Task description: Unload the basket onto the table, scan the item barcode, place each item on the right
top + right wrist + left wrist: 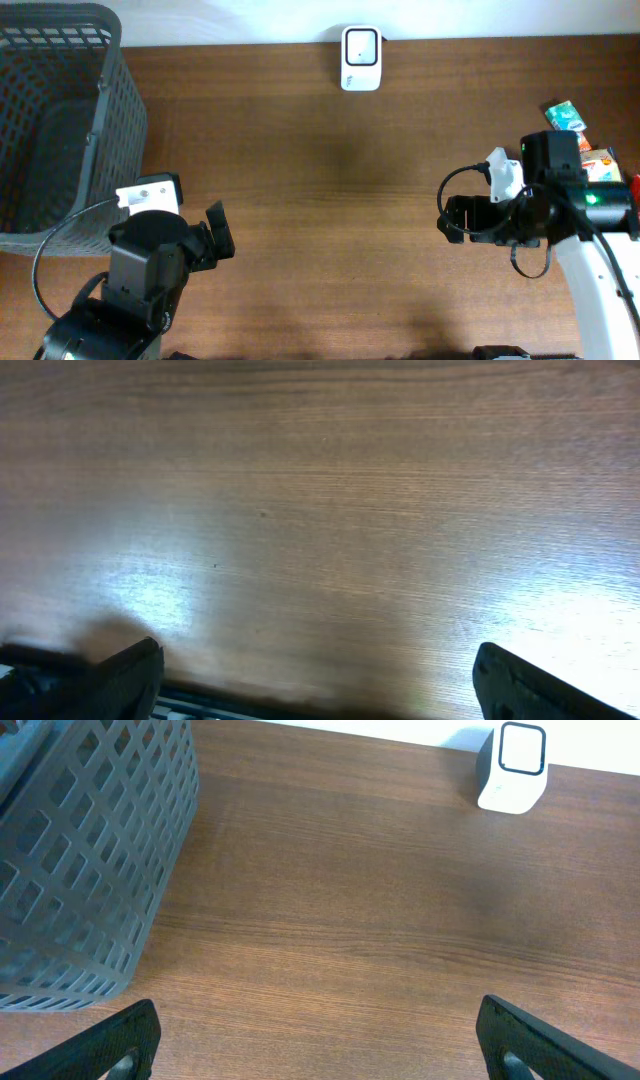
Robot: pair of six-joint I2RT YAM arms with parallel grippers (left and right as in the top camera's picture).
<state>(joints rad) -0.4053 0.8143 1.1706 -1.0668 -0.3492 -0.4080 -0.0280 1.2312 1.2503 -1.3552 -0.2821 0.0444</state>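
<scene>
Over table (330, 200), both claws (320, 1030) (318, 665) wide (empty)

We see a brown wooden tabletop (330, 200) with a fine grain running across it. At its far left corner stands a dark grey plastic basket (125, 120) with latticed walls, partly cut by the frame. Behind the tabletop runs a white wall (500, 18).
</scene>
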